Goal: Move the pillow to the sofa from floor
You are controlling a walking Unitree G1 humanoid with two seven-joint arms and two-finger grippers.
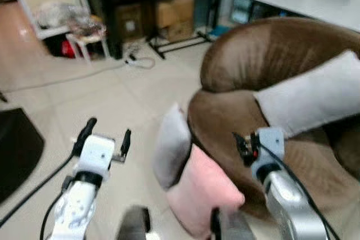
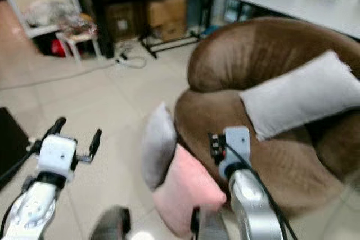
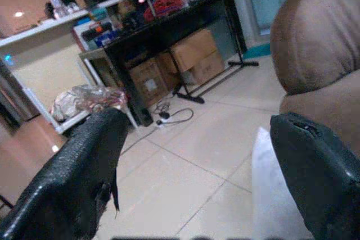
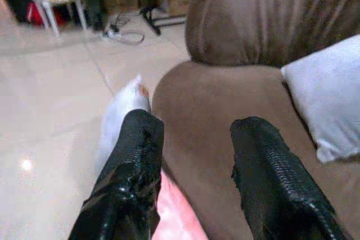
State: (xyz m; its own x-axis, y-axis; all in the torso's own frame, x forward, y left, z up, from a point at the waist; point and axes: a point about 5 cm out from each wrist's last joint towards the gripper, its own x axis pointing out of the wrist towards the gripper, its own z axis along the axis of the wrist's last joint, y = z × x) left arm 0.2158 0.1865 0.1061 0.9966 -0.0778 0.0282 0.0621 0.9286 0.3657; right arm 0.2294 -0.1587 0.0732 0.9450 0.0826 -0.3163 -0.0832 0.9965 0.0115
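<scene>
Three pillows in all: a grey fabric pillow (image 1: 173, 144) and a pink fabric pillow (image 1: 203, 192) on the pale tiled floor (image 1: 118, 102), both leaning against the front of the round brown velvet sofa (image 1: 264, 54), plus one long light-grey pillow (image 1: 315, 94) already on the sofa seat against its backrest. Two grippers. The left gripper (image 1: 103, 134) is raised over bare floor, fingers spread wide, holding and touching nothing; the grey pillow stands just to its right, the pink one right and lower. The right gripper (image 4: 197, 161) hangs over the sofa's front edge, fingers parted with a clear gap, also holding nothing; the pink pillow sits directly below and slightly left of it, the grey pillow further left, the long light-grey pillow ahead and to its right. Contact between the right fingers and sofa cannot be told. Well ahead of the left gripper: a black shelving unit (image 3: 169, 32) with two cardboard boxes (image 1: 174, 15) under it, a white power strip with cable (image 1: 138, 61) on the floor, a small white stool (image 1: 84, 40) with clutter on top. Far ahead-right of the right gripper, a white table (image 1: 304, 1) behind the sofa. A dark object (image 1: 17, 147) lies on the floor left of the left gripper.
</scene>
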